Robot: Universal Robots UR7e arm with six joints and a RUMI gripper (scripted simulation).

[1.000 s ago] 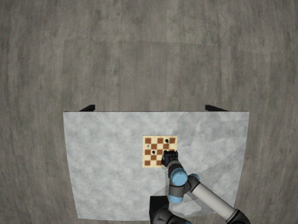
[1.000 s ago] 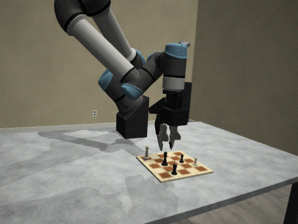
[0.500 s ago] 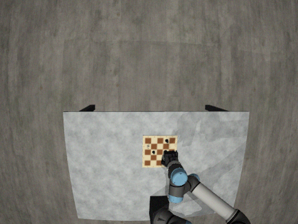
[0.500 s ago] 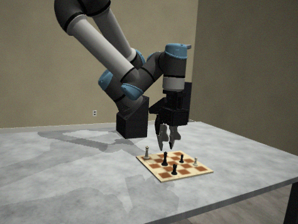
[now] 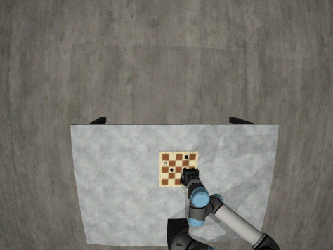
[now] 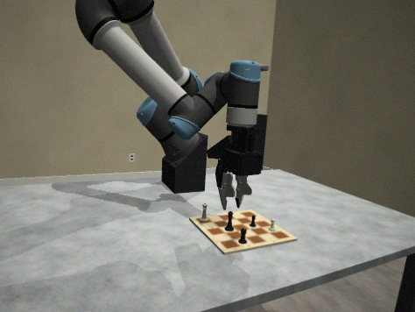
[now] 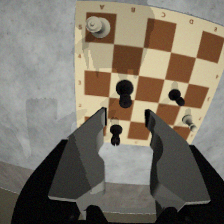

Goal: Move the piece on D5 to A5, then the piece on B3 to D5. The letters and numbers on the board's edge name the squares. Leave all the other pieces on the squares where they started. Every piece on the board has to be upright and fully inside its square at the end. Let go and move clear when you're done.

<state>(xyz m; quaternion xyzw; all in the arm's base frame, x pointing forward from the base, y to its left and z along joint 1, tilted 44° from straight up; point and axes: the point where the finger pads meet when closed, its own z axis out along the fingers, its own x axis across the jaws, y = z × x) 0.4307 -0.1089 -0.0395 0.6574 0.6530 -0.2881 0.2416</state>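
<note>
The gripper [image 5: 190, 175] [image 6: 231, 208] [image 7: 125, 109] hangs over the far part of the board [image 5: 172, 157] [image 6: 257, 239] [image 7: 132, 31], its tips higher than the pieces. Its jaws are part-way spread, pinching nothing, with a gap between the two tips.

The white piece [image 6: 204, 213] [image 7: 98, 27] stands upright on A5, at the board's left far corner in the exterior view, so the first move's target square is filled. The tall black piece [image 6: 229, 222] [image 7: 124, 89] stands upright on B3, not yet on D5. It is in front of the gripper in the exterior view, apart from the tips.

The other three pieces also stand upright: a black one [image 5: 186, 156] [image 6: 242, 237] [image 7: 116, 131] on B1, near the board's near edge; a small black one [image 5: 171, 170] [image 6: 253, 221] [image 7: 174, 94] on D3, to the right of the tall black piece; and a small white one [image 5: 165, 163] [image 6: 272, 225] [image 7: 187, 119] on E2, farther right.

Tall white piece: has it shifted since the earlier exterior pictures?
No. The tall white piece stands on the same corner square of the board as before.
</note>
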